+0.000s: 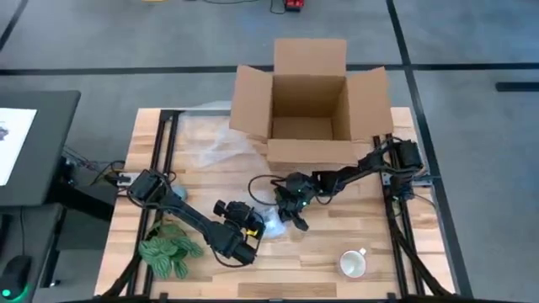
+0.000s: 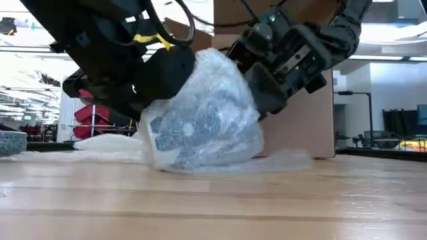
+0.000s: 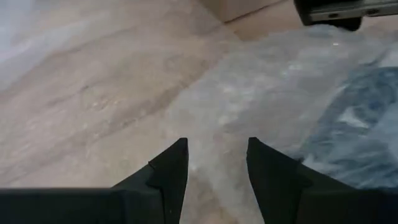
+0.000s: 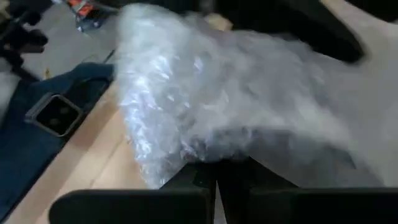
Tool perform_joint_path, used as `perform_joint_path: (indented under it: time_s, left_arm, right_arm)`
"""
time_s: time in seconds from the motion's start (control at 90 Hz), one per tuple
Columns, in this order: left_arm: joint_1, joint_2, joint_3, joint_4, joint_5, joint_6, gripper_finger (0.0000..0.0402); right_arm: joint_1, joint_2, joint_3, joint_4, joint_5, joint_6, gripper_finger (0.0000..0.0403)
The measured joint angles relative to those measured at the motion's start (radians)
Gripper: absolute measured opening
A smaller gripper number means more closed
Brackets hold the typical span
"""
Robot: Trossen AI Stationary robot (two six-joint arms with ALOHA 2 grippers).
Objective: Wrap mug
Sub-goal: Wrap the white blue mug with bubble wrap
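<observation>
A dark blue speckled mug sits inside a bundle of clear bubble wrap that rests on the wooden table, near its middle. My right gripper is shut on the wrap at the bundle's upper right side. My left gripper is open at the bundle's left side, with wrap showing between and beyond its fingers. In the low view the left arm's dark body stands close against the bundle's upper left. My right gripper pinches a bunched part of the bubble wrap between its two fingers, on the bundle's upper right side. The fingers slant down from the table's right. The bundle rests on the table, its wrap drawn up toward the fingers. My left gripper lies close against the bundle's left side; whether it touches the wrap, I cannot tell.
An open cardboard box stands at the table's far side. A loose sheet of wrap lies to the box's left. A white mug stands near the front right, and a green plant-like thing lies at the front left.
</observation>
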Motion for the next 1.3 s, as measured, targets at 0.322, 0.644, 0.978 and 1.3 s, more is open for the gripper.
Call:
perform_joint_path:
  time_s: [0.322,0.644,0.978,1.3]
  left_arm:
    - [-0.015,0.007,-0.003,0.022,0.035,0.023,0.0141]
    - [-0.016,0.006,-0.003,0.022,0.035,0.048,0.0141]
    - [-0.016,0.004,-0.003,0.03,0.034,0.054,0.0141]
    - [-0.012,0.003,-0.002,0.06,0.031,0.103,0.0141]
  right_arm:
    - [0.071,-0.083,0.001,-0.211,0.239,-0.009,0.0]
    - [0.101,-0.218,0.001,-0.473,0.377,-0.033,0.0]
    - [0.062,-0.066,-0.044,-0.193,0.377,-0.062,0.0]
    - [0.059,0.015,0.024,-0.156,0.322,-0.076,0.0]
